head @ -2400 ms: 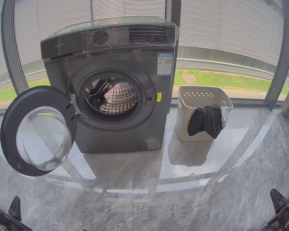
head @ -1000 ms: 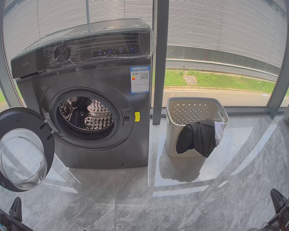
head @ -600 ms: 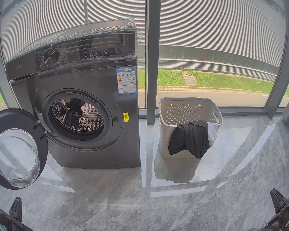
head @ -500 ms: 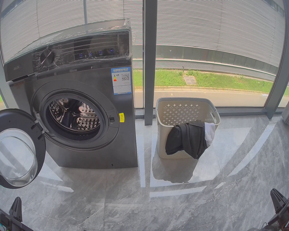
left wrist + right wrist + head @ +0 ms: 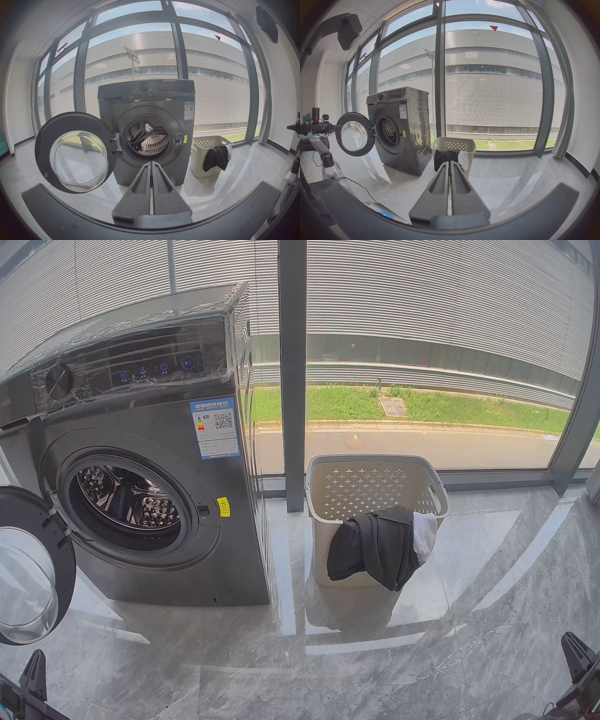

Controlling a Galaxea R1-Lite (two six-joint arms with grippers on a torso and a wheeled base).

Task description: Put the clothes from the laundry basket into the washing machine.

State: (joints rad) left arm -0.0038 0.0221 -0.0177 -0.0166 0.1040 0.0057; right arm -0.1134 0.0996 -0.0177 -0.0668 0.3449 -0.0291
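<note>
Two garments draped over laundry basket (image 5: 369, 487) front rim: dark garment (image 5: 375, 549), white garment (image 5: 425, 535). Left gripper (image 5: 151, 164), right gripper (image 5: 449, 163) being held pressed together. Risk: dark garment being dropped short of washing machine (image 5: 234, 540) if hem-pinched.

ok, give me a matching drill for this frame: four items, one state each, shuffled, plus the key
Items
1. washer door
2. dark garment
3. laundry basket
4. right end effector

States
a. shut, holding nothing
b. cream, standing upright
c. swung open
d. draped over a rim

Pairs: 1-c; 2-d; 3-b; 4-a
</note>
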